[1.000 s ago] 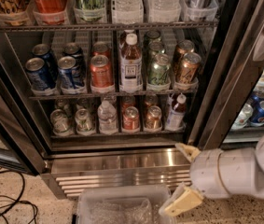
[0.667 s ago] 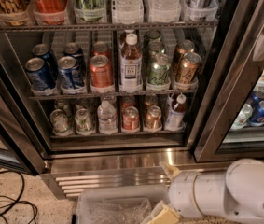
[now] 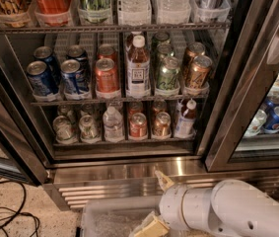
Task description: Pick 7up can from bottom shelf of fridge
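Across most of the view: fridge (image 3: 129, 168), door open, steel base grille (image 3: 104, 191) along its near edge. Next in size is the arm (image 3: 237, 211), white, low at the near right, below the grille line. Bottom shelf (image 3: 124, 143) holds, left to right: two lanes of pale cans, water bottle (image 3: 113, 125), red can (image 3: 138, 125), copper can (image 3: 161, 124), small bottle (image 3: 185, 120). Claw (image 3: 151, 204) sits low in front of the grille, over a clear plastic bin (image 3: 104, 216). Its two tan fingers (image 3: 163, 180) stand apart with nothing between them.

7up can (image 3: 88, 128): pale silvery-green, at the front of the second lane from the left on the bottom shelf. The look-alike can (image 3: 62, 129) just left of it matches closely and the lettering isn't readable, so which of the two is the target can't be settled.

Step looks like approach: reach not begun, can untouched. Target lies far, up and left of the claw, well apart, with the grille and shelf lip between. Next move calls for raising the claw to bottom-shelf height, shifting left onto that lane, then going straight in with fingers wide enough to straddle the can. Neighbours are tight, so there's a risk of knocking the look-alike can or the water bottle.
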Available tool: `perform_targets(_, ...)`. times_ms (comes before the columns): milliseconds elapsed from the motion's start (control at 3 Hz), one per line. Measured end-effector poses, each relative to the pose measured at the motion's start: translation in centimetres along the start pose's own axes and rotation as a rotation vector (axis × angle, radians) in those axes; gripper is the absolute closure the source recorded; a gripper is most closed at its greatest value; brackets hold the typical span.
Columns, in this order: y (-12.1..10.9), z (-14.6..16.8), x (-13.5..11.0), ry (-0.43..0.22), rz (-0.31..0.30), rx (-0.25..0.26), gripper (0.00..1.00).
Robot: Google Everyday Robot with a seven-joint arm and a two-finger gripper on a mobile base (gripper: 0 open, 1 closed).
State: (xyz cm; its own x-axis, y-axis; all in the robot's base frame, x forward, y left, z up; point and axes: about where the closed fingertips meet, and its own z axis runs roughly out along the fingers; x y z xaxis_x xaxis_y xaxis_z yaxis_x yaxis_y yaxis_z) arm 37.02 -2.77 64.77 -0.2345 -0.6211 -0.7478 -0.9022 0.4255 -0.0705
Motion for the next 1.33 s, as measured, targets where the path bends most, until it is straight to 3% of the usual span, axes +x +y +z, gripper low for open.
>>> perform_targets(333, 0.0, 0.0, 0.0, 0.0, 0.0, 0.0, 0.0)
perform_targets(667, -0.2, 1.3, 0.5, -0.049, 0.034, 0.044, 0.0)
perform_targets(1000, -3.0, 1.9, -0.6, -0.177, -0.004, 0.201, 0.0)
perform_targets(1333, -6.1, 0.4, -2.4, -0.266, -0.202, 0.42, 0.0)
